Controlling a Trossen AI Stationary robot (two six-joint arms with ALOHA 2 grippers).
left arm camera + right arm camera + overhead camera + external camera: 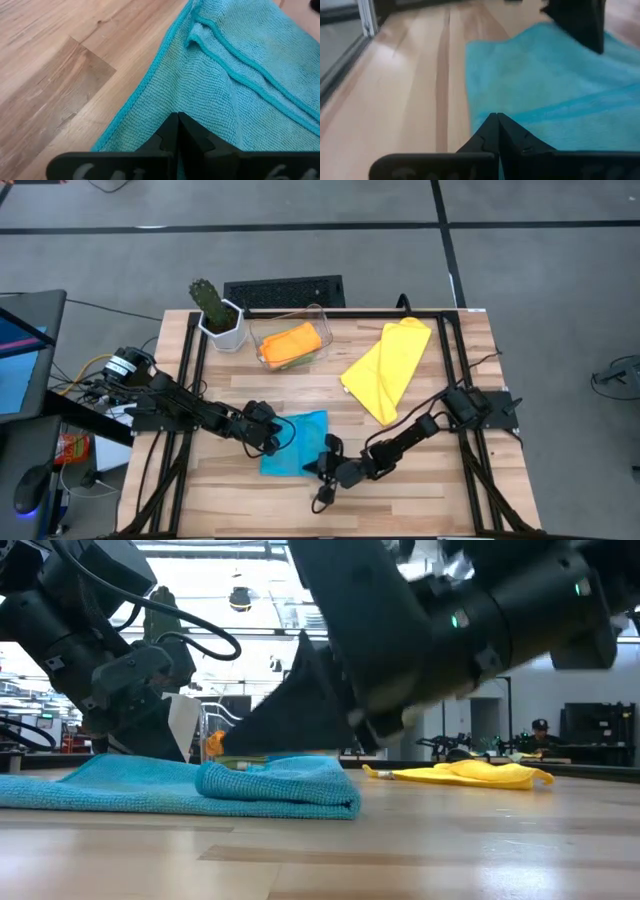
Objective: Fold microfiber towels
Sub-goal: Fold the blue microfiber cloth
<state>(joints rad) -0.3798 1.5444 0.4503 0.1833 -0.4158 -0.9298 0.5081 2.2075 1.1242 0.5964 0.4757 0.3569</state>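
Note:
The light blue towel [298, 442] lies on the table near its front edge, partly folded, with a doubled layer [285, 785] on its right part. My left gripper [270, 440] is shut just inside the towel's left edge [145, 90]. My right gripper [323, 467] is shut just above the towel, inward of its near right corner. The yellow towel [388, 365] lies loosely folded at the back right. The orange towel [292, 342] sits in the clear bin [318, 320]. My left gripper's shut fingertips [178, 125] come slanting down from the table's left onto the towel's top, just inside its left edge. I cannot tell whether any cloth is caught between them. The towel lies flat under them. My right gripper's shut fingers [496, 127] are just above the towel's doubled part, inward of its near right corner, slanting down from the table's right. The upper layer [270, 772] lies low on the rest of the towel.
A cactus in a white pot [215, 315] stands at the back left, beside the clear bin. Bare wood [400, 490] spreads along the front and at the left of the blue towel. Black frame rails [190, 370] run along both sides of the table.

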